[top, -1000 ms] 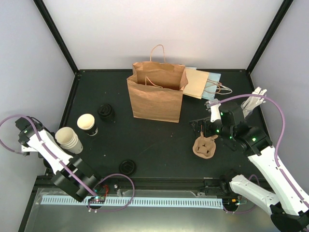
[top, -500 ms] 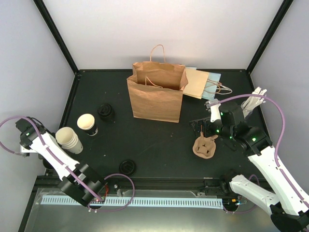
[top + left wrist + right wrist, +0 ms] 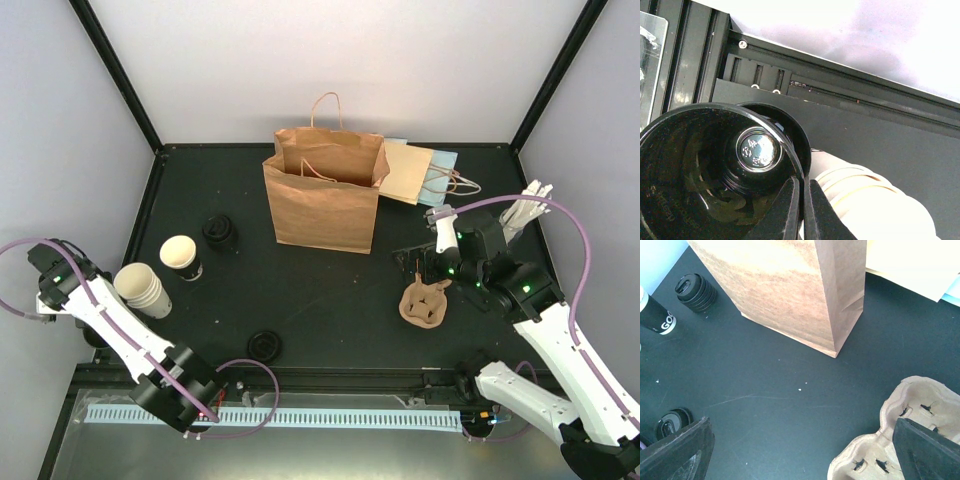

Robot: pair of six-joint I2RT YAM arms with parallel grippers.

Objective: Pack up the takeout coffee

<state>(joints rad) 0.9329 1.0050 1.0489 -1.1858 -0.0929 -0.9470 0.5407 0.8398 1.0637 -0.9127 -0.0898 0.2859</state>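
Your left gripper (image 3: 802, 189) has eased slightly further toward the left wall, pinched shut on the rim of a black cup; the right gripper (image 3: 417, 262) gapes wide, empty, just above the cup carrier (image 3: 425, 303); 1 sleeved cup (image 3: 181, 256) stands far left, beside the nested cups (image 3: 140, 288); straddle 1 carrier wall squarely before closing.

White letters "GO" are read on the black sleeve (image 3: 659, 320) of a paper cup (image 3: 647, 309) at the left edge of the right wrist view. The rest of the word is turned out of sight round the cup's side. In the left wrist view, a small moulded mark with digit-like figures is seen on the shiny round bottom (image 3: 756, 150) of a black cup (image 3: 685, 165), but it cannot be read with certainty. Faint raised lettering is seen low on the cup's inner wall and is illegible.
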